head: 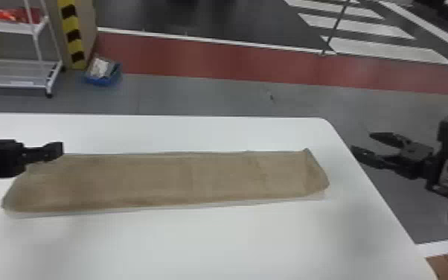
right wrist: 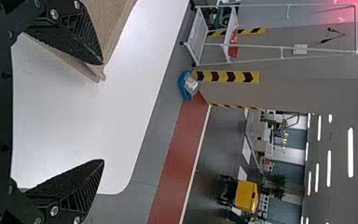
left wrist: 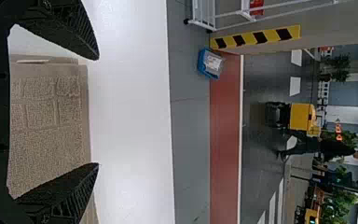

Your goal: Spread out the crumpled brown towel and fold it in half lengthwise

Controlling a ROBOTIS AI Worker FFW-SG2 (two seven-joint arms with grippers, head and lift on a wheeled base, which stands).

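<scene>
One corner of the towel (head: 167,180), the far left one, lies beneath or just beside the left gripper (left wrist: 98,112). That gripper is open, its fingers well parted with no cloth pinched between them; in the left wrist view their tips reach past the towel's far edge, over bare table (head: 197,242). Whether they touch anything below I cannot tell.

From there the towel runs off to the right as a long, narrow strip, its long axis going side to side across the table, roughly along the far edge. It looks spread and already doubled lengthwise, so I judge the fold made or nearly so. The near long edge slants a little, lying closer to the robot at the left end, and the right end is slightly uneven.

Past that end, out by the table's right-hand edge, is the right gripper (head: 362,142), also open and empty, with the towel lying to its left and apart from it.

The left gripper is clearly the nearer. Any tidying of the left end would fall to it; the right gripper would have to come inward first. Backing off should be done gently, since a snagged finger could drag the upper layer askew.
</scene>
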